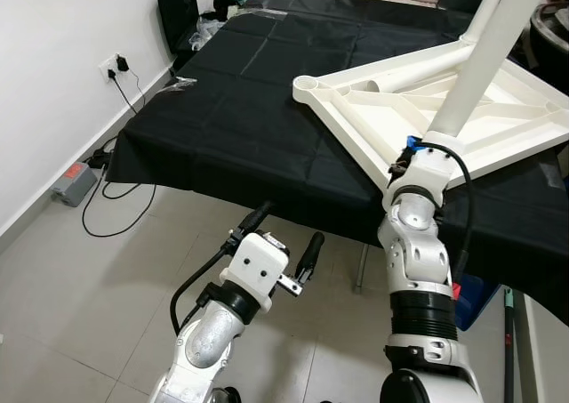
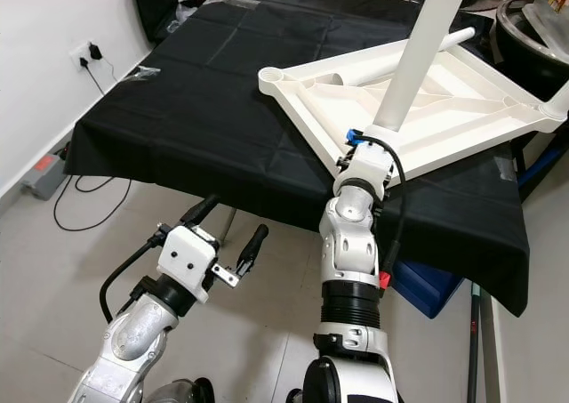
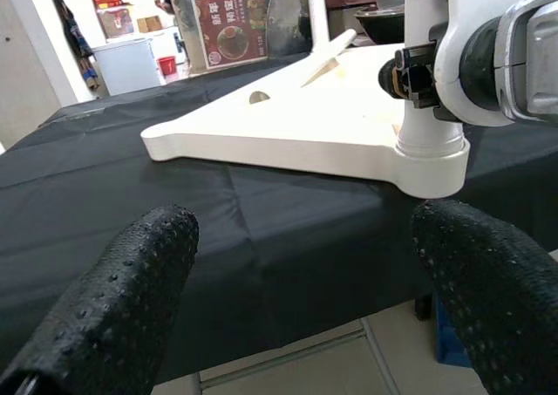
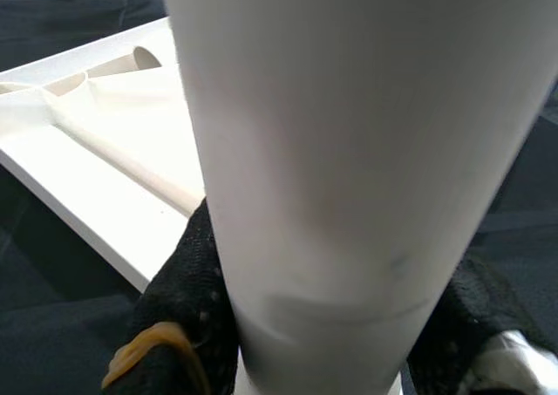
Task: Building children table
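Along the left wall: white wall with a socket (image 1: pixel 113 65), black plug and cable trailing down to a grey power strip (image 1: pixel 73 182) on the tiled floor. Black cloth (image 1: pixel 231 109) covers a large work surface ahead.

Left gripper (image 1: pixel 286 237) held low in front of the cloth's near edge, over the floor, not touching anything. Its two black fingers (image 3: pixel 131 290) stand wide apart with nothing between them; left wrist view looks between them at the cloth edge and the white tabletop.

White tabletop (image 1: pixel 373 109) lies upside down on the cloth, ribbed underside up, rounded corner with an open leg socket (image 1: pixel 307 84) pointing left. Near corner rests just behind the cloth's front edge.

White table leg (image 1: pixel 484 52) stands tilted in the near corner of the tabletop, rising up and to the right. Right gripper (image 4: pixel 305 325) is closed around the base of this leg; black finger pads (image 4: pixel 187 290) press both sides of the tube. Right arm (image 1: pixel 418 252) rises straight from below.

Blue bin (image 1: pixel 471 301) under the table edge, far right.
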Motion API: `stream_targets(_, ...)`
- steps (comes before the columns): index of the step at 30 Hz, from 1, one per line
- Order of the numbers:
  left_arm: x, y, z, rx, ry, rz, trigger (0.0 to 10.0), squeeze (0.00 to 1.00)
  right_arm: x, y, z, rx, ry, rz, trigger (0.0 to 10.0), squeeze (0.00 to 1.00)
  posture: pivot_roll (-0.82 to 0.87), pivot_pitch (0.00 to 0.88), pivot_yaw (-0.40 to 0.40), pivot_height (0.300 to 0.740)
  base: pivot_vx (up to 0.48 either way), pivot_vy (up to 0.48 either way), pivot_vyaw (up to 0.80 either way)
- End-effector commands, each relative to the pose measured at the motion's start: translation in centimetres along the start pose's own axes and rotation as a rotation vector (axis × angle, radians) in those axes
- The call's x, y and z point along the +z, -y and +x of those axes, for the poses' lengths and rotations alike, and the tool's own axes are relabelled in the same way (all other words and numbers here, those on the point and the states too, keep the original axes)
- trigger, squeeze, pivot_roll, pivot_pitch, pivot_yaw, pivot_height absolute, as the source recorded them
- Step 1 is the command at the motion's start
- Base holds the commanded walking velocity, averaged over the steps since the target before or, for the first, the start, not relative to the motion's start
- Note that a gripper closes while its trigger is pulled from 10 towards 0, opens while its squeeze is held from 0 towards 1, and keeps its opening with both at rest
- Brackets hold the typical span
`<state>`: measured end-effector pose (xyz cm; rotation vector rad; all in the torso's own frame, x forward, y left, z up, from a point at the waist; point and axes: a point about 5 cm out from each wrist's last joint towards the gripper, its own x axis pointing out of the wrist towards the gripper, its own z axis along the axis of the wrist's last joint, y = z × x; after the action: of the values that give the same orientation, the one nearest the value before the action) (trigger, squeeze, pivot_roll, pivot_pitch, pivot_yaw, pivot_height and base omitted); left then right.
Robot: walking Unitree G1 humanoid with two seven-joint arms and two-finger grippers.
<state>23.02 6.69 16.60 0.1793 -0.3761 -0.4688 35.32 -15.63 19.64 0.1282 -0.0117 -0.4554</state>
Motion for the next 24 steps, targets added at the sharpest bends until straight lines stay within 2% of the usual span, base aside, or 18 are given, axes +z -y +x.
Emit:
stream_targets(1,-0.3,0.2,-0.2,-0.007,-0.020,0.000,10.0,0.00,-0.9,-2.0,-0.8,0.067,-0.053,0.030,10.0,0.00,0.16,0.169,-0.063,0.740,0.000,0.000,0.00)
stream_targets(2,-0.3,0.2,-0.2,-0.007,-0.020,0.000,10.0,0.00,-0.9,-2.0,-0.8,0.067,-0.053,0.030,10.0,0.00,0.16,0.169,-0.063,0.740,0.000,0.000,0.00)
stream_targets(3,-0.3,0.2,-0.2,-0.005,-0.022,-0.002,10.0,0.00,-0.6,-2.2,-0.8,0.124,-0.017,0.004,10.0,1.00,0.15,0.174,-0.064,0.740,0.000,0.000,0.00)
stream_targets(5,-0.3,0.2,-0.2,-0.005,-0.023,-0.003,10.0,0.00,-0.4,-1.9,-0.8,0.141,0.009,-0.025,10.0,1.00,0.15,0.174,-0.064,0.740,0.000,0.000,0.00)
stream_targets(6,-0.4,0.2,-0.2,-0.004,-0.025,-0.004,10.0,0.00,-0.1,-1.5,-0.9,0.171,0.038,-0.060,10.0,0.00,0.15,0.173,-0.062,0.740,0.000,0.000,0.00)
stream_targets(8,-0.4,0.2,-0.2,-0.004,-0.025,-0.004,10.0,0.00,-0.1,-1.5,-0.9,0.171,0.038,-0.060,10.0,0.00,0.15,0.173,-0.062,0.740,0.000,0.000,0.00)
stream_targets(9,-0.4,0.2,-0.2,-0.005,-0.025,-0.004,10.0,0.00,0.4,-0.9,-0.8,0.233,0.080,-0.073,10.0,0.00,0.15,0.175,-0.063,0.740,0.000,0.000,0.00)
stream_targets(11,-0.4,0.2,-0.1,-0.005,-0.025,-0.004,10.0,0.00,0.5,-0.8,-0.8,0.254,0.083,-0.073,10.0,0.00,0.15,0.175,-0.063,0.740,0.000,0.000,0.00)
stream_targets(13,-0.4,0.2,-0.1,-0.004,-0.025,-0.005,10.0,0.00,0.5,-0.4,-0.1,0.414,0.096,-0.075,10.0,0.00,0.15,0.176,-0.062,0.740,0.000,0.000,0.00)
stream_targets(14,-0.4,0.2,-0.1,-0.004,-0.025,-0.005,10.0,0.00,0.5,-0.4,-0.1,0.414,0.096,-0.075,10.0,0.00,0.15,0.176,-0.062,0.740,0.000,0.000,0.00)
stream_targets(16,-0.3,0.1,-0.1,-0.003,-0.025,-0.005,10.0,0.00,0.5,0.3,0.8,0.623,0.100,-0.082,10.0,0.00,0.15,0.175,-0.062,0.740,0.000,0.000,0.00)
stream_targets(17,-0.3,0.1,-0.1,-0.003,-0.025,-0.005,10.0,0.00,0.5,0.3,0.8,0.623,0.100,-0.082,10.0,0.00,0.15,0.175,-0.062,0.740,0.000,0.000,0.00)
stream_targets(18,-0.4,0.1,-0.1,-0.003,-0.026,-0.004,10.0,0.00,0.6,0.6,1.2,0.709,0.092,-0.096,10.0,0.00,0.15,0.175,-0.064,0.740,0.000,0.000,0.00)
stream_targets(19,-0.4,0.1,-0.1,-0.003,-0.026,-0.004,10.0,0.00,0.6,0.6,1.2,0.709,0.092,-0.096,10.0,0.00,0.15,0.175,-0.064,0.740,0.000,0.000,0.00)
stream_targets(21,-0.4,0.1,-0.2,-0.003,-0.026,-0.004,10.0,0.00,0.7,0.9,2.0,0.808,0.071,-0.146,10.0,0.00,0.16,0.175,-0.061,0.740,0.000,0.000,0.00)
stream_targets(24,-0.3,0.1,-0.2,-0.003,-0.025,-0.003,10.0,0.00,0.8,1.0,2.3,0.835,0.070,-0.172,10.0,0.00,0.16,0.177,-0.060,0.740,0.000,0.000,0.00)
